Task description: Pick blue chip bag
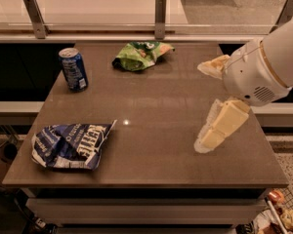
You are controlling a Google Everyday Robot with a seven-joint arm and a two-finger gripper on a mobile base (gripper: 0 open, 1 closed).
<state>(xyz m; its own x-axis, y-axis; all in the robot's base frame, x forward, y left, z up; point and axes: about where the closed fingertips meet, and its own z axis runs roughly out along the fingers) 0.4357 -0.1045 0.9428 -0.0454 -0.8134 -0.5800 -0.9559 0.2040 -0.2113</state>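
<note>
The blue chip bag [68, 146] lies flat and wrinkled at the front left of the brown table [156, 96], dark blue and white with large white lettering. My gripper [202, 106] hovers over the right side of the table, well to the right of the bag and apart from it. Its two pale fingers are spread wide, one finger [213, 65] higher and farther back and the other lower and nearer, with nothing between them. The white arm comes in from the right edge.
A blue soda can [73, 69] stands upright at the back left. A green chip bag [140, 55] lies at the back middle. A railing with metal posts [160, 14] runs behind the table. Small items sit on the floor at the lower right [276, 213].
</note>
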